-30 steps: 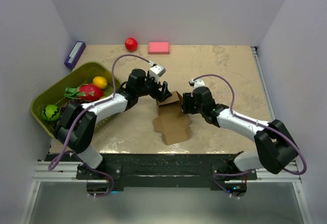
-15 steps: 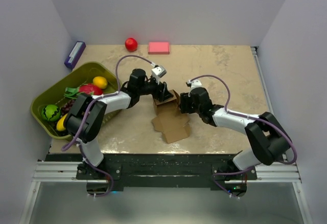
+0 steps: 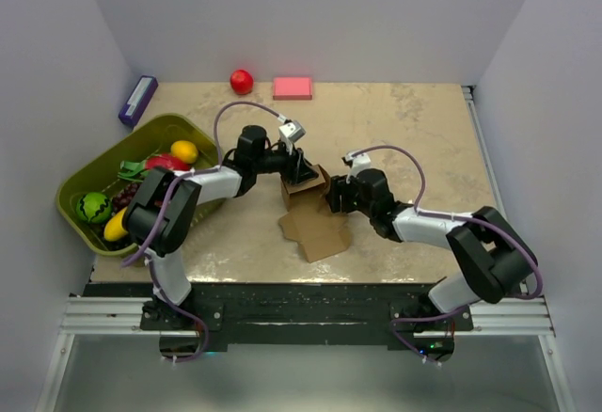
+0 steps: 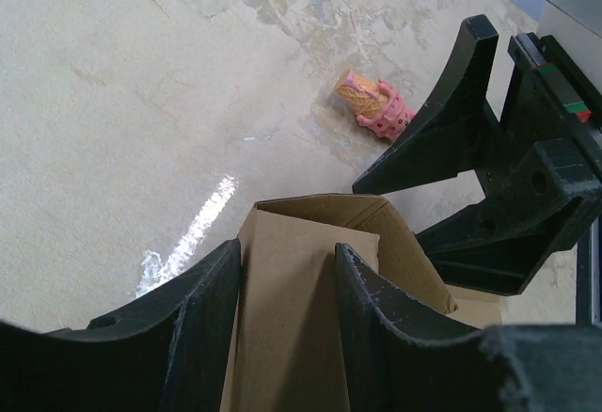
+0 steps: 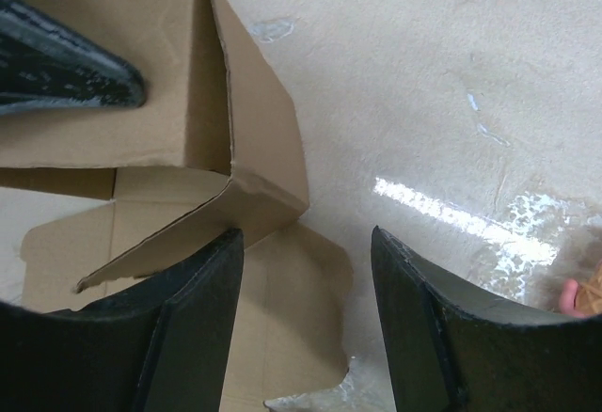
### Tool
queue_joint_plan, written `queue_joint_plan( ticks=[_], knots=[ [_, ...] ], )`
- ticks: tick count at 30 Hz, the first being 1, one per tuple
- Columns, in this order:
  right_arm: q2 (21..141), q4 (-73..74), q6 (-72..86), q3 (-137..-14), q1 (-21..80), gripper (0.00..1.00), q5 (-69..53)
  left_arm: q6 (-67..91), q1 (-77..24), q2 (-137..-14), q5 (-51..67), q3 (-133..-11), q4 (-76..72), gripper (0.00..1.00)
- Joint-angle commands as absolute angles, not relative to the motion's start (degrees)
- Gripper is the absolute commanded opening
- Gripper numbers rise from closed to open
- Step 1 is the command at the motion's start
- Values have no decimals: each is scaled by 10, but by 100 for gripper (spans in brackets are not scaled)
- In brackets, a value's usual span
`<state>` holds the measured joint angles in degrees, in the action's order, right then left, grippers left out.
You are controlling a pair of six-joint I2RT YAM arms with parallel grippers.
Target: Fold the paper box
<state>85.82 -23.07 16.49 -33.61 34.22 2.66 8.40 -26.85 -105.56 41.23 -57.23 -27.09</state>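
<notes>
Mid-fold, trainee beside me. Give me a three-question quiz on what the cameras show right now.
1. True or false: the paper box lies completely flat on the table.
2. What stands between the fingers of the left gripper? A) a cardboard panel of the box B) a sponge C) nothing
3. Name the small item lying on the table beyond the box in the left wrist view.
Key: 1 false, one part stands folded up. 2 A. 3 a pink toy ice cream cone.

one paper box (image 3: pixel 315 233), one green basket (image 3: pixel 150 139), one red ball (image 3: pixel 242 81), one pink block (image 3: pixel 293 87), one purple box (image 3: pixel 137 100)
</notes>
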Motion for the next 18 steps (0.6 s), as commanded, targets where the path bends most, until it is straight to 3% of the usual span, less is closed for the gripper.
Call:
queue_joint_plan(
  ticks=[1, 18],
  knots=[
    [831, -309, 146, -316, 343, 60, 4, 88, -260, -1069, 433, -593, -290, 47],
    [867, -356, 140, -332, 342, 57, -8, 84, -259, -1074, 451, -610, -262, 42]
  ],
)
